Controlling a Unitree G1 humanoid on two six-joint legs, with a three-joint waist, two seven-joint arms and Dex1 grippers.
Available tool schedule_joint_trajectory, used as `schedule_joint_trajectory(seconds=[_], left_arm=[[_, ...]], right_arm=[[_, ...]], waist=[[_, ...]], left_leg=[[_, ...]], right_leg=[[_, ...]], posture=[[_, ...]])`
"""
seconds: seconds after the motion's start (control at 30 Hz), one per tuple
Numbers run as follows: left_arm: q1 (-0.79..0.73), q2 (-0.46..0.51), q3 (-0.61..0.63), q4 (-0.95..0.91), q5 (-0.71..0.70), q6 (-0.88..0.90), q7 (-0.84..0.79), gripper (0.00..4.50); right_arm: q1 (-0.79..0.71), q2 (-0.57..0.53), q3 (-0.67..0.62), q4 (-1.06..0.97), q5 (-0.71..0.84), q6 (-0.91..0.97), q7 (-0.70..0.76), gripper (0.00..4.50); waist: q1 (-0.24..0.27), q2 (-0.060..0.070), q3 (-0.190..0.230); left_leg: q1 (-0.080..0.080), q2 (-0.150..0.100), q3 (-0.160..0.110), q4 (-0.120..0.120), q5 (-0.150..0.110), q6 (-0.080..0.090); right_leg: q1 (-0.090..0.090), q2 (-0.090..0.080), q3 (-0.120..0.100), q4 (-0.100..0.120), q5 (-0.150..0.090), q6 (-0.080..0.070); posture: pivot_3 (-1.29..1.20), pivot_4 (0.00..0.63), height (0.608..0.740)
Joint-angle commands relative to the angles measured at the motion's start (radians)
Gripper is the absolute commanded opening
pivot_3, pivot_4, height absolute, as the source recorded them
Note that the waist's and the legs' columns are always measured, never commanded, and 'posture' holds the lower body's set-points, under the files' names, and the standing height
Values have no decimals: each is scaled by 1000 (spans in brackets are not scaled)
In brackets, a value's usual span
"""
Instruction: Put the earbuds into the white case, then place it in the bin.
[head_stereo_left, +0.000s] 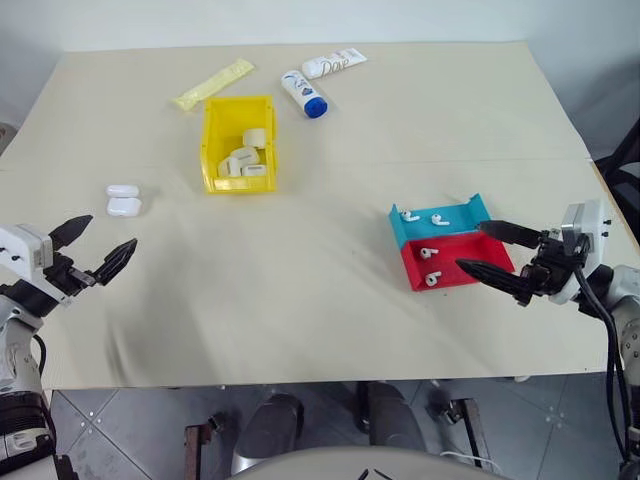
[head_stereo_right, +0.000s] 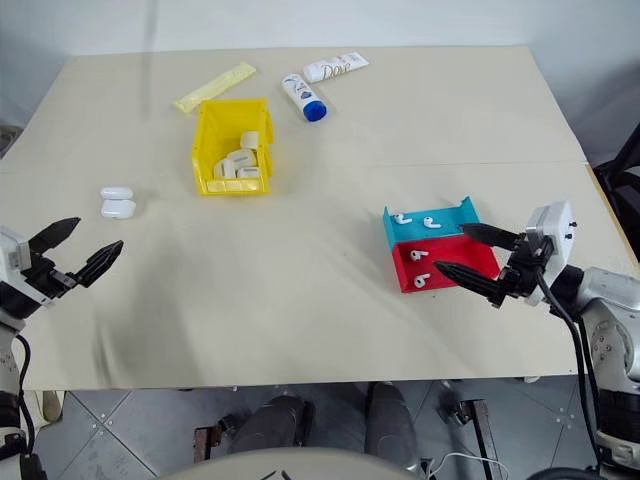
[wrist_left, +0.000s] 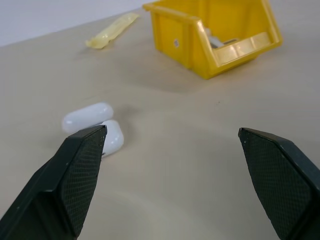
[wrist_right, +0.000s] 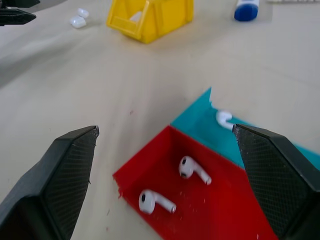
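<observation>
While both grippers (head_stereo_left: 95, 254) (head_stereo_left: 492, 250) released: glossy stemmed earbuds (wrist_right: 156, 201) on smooth red-and-blue tray (head_stereo_left: 468, 262), rounded white case (head_stereo_left: 124, 200) apart.

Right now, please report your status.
Both claws open, empty: left claw, right claw. Earbuds in blue-and-red tray. White case beside yellow bin. Nothing blocking.

A: Where does everything sit relative to the bin (head_stereo_left: 238, 145)?
B: The white case (head_stereo_left: 124, 200) lies to its left. The tray (head_stereo_left: 447, 243) holding four earbuds (head_stereo_left: 428, 266) lies well to its right, nearer the front. A packet (head_stereo_left: 213, 83), bottle (head_stereo_left: 304, 93) and tube (head_stereo_left: 334, 63) lie behind it.
</observation>
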Motion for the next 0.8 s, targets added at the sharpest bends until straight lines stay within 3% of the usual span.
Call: schedule_joint_trajectory(seconds=[0.03, 0.23, 0.53, 0.8], left_arm=[[13, 5, 39, -79, -8, 13, 52, 4480], [152, -10, 106, -253, -44, 119, 114, 4480], [502, -28, 335, -396, -114, 221, 53, 4480], [574, -63, 396, -435, -118, 218, 55, 4480]], right_arm=[[-31, -11, 1, -28, 9, -10, 8, 4500], [-111, -14, 50, -19, 7, -4, 42, 4500], [-237, -18, 126, 90, -29, -16, 121, 4500], [-355, -5, 187, 179, -62, -32, 197, 4500]], waist=[[0, 0, 0], [-6, 0, 0], [-1, -1, 2], [0, 0, 3]], left_leg=[[0, 0, 0, 0, 0, 0], [0, 1, 3, -2, -1, 0], [2, 9, 9, -7, -2, -1], [1, 15, 12, -8, -4, -2]], right_leg=[[0, 0, 0, 0, 0, 0], [-1, 1, 3, 0, 0, 0], [-2, 9, 7, -8, 3, -4], [-2, 12, 6, -14, 6, -9]], posture=[[0, 150, 740], [0, 150, 740], [0, 150, 740], [0, 150, 740]])
